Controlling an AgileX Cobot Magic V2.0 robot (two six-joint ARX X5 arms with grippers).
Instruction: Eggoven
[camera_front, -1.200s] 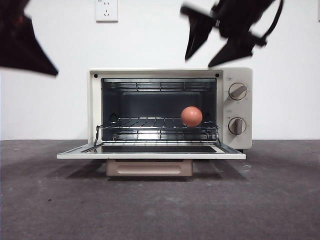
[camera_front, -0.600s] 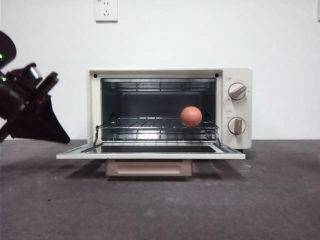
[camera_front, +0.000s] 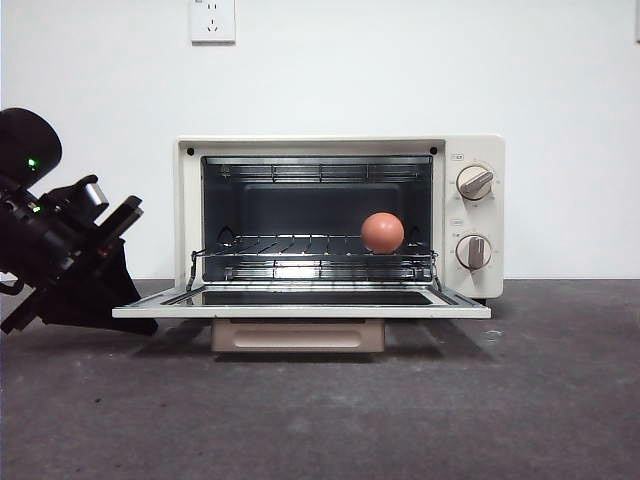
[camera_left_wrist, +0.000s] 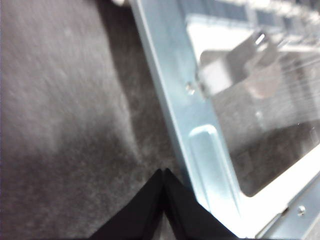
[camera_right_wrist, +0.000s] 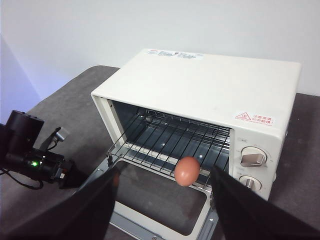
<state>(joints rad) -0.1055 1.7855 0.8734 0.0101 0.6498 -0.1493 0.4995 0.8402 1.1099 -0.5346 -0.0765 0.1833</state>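
The egg (camera_front: 383, 232) is seen on the wire rack (camera_front: 315, 262) inside the oven (camera_front: 340, 147) (door (camera_front: 300, 304) lowered flat). The left gripper (camera_left_wrist: 163, 172), clenched empty, is placed beside the door's edge; the right gripper (camera_right_wrist: 162, 182) is held released above.

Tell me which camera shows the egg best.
The front view: the egg sits sharp and unobstructed on the wire rack inside the open oven. The right wrist view shows it from above. The left wrist view shows only the door's edge, no egg.
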